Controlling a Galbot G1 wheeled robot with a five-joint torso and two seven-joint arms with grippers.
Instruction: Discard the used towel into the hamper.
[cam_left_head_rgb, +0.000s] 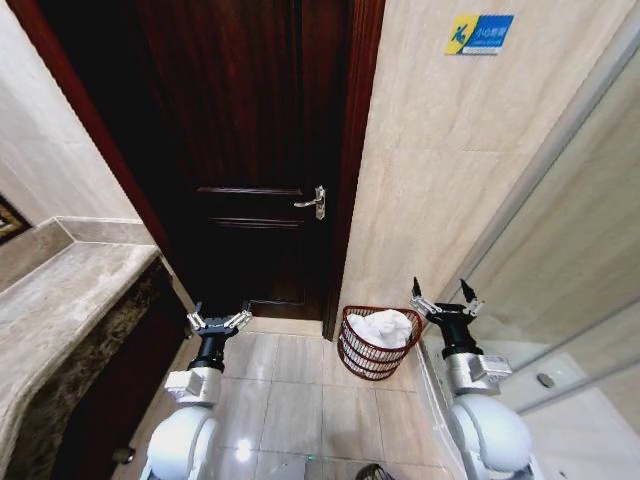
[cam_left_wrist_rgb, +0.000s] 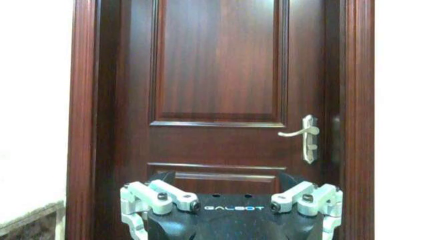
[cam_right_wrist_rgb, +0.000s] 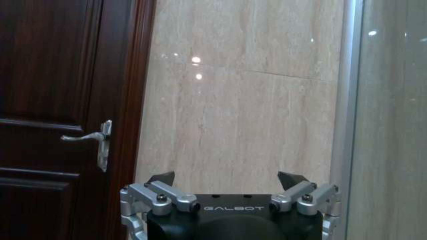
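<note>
Down on the tiled floor by the wall, right beside the door frame, sits the hamper (cam_left_head_rgb: 377, 343) with the white towel (cam_left_head_rgb: 383, 327) already bunched inside. Both arms are raised, pointing forward. Left gripper (cam_left_head_rgb: 219, 322) faces the dark door (cam_left_head_rgb: 250, 150), fingers apart, holding nothing. Right gripper (cam_left_head_rgb: 446, 303) hangs just beside the hamper, fingers apart too.

Dark wooden door (cam_left_head_rgb: 250, 150) with silver lever handle (cam_left_head_rgb: 312, 201), marble counter (cam_left_head_rgb: 60, 300)
</note>
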